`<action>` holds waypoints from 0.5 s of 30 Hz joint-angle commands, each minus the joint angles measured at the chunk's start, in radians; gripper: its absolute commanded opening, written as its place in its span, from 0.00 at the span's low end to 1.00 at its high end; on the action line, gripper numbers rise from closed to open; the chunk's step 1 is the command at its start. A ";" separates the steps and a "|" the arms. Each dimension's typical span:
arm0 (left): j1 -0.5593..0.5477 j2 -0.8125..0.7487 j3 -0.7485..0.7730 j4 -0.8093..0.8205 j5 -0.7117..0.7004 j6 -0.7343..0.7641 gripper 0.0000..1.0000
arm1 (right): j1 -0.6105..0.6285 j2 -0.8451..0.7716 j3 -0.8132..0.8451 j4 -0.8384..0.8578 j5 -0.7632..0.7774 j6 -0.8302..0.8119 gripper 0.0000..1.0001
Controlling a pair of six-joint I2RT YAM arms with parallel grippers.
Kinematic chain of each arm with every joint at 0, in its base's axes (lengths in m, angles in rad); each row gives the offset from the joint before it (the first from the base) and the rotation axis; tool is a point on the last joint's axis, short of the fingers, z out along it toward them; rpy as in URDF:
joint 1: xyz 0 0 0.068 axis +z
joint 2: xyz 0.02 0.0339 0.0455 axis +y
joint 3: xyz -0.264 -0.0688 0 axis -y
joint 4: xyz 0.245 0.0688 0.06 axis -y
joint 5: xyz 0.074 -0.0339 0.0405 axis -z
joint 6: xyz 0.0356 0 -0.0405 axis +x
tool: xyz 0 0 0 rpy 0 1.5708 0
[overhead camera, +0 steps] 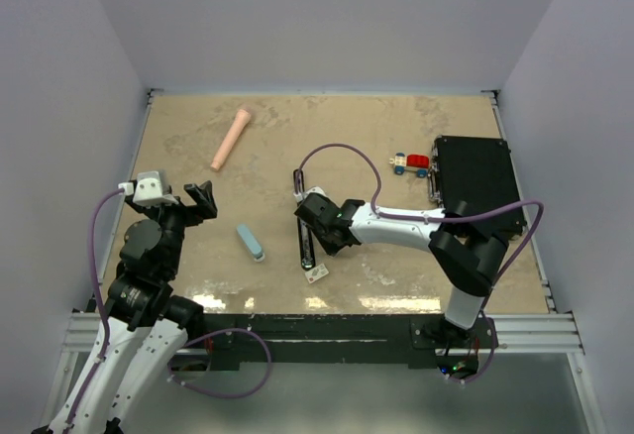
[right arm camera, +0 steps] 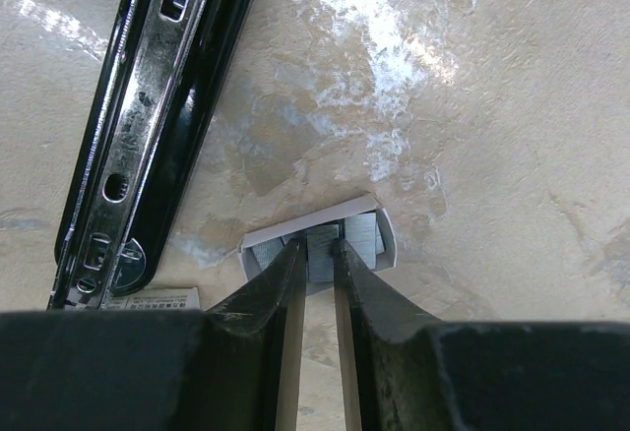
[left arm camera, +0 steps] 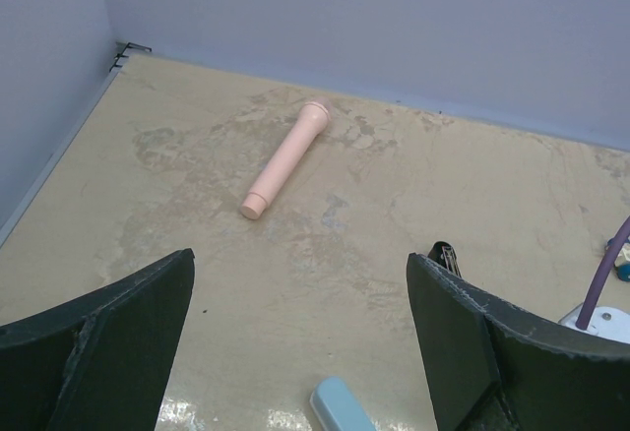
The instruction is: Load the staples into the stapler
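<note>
While the left gripper (left arm camera: 298, 259) gapes open, the right gripper (right arm camera: 319, 246) pinches staples (right arm camera: 361, 239) in their box (right arm camera: 305, 224). A black stapler (right arm camera: 148, 126) lies alongside

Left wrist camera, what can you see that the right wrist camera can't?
Only the left wrist camera shows the pink cylinder, one end of a light blue object, the walls, and the left gripper wide open. Only the right wrist camera shows the small white box with grey staples inside, and the right gripper, fingers close together, poking into that box. I can't tell if it grips yet. Both show the beige table and the black stapler, but the left wrist camera catches only its tip.
</note>
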 commanded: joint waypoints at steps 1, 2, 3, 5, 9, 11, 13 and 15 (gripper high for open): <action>0.009 -0.002 -0.002 0.039 0.011 0.017 0.93 | 0.002 0.021 0.007 -0.038 0.028 0.023 0.20; 0.009 -0.002 -0.002 0.041 0.011 0.017 0.93 | 0.004 0.023 0.007 -0.043 0.023 0.021 0.21; 0.009 -0.002 -0.002 0.039 0.011 0.017 0.93 | 0.002 0.023 0.009 -0.049 0.024 0.024 0.21; 0.009 -0.002 -0.002 0.038 0.011 0.017 0.93 | 0.002 0.018 0.007 -0.052 0.024 0.029 0.23; 0.009 -0.004 -0.002 0.038 0.009 0.017 0.93 | 0.002 0.000 0.013 -0.058 0.058 0.035 0.28; 0.009 -0.006 -0.002 0.038 0.009 0.017 0.93 | 0.002 -0.017 0.010 -0.048 0.035 0.027 0.28; 0.009 -0.004 -0.002 0.039 0.009 0.017 0.93 | 0.002 -0.024 0.010 -0.034 0.012 0.009 0.27; 0.009 -0.006 -0.002 0.038 0.009 0.017 0.93 | 0.004 -0.031 0.010 -0.028 -0.003 0.003 0.27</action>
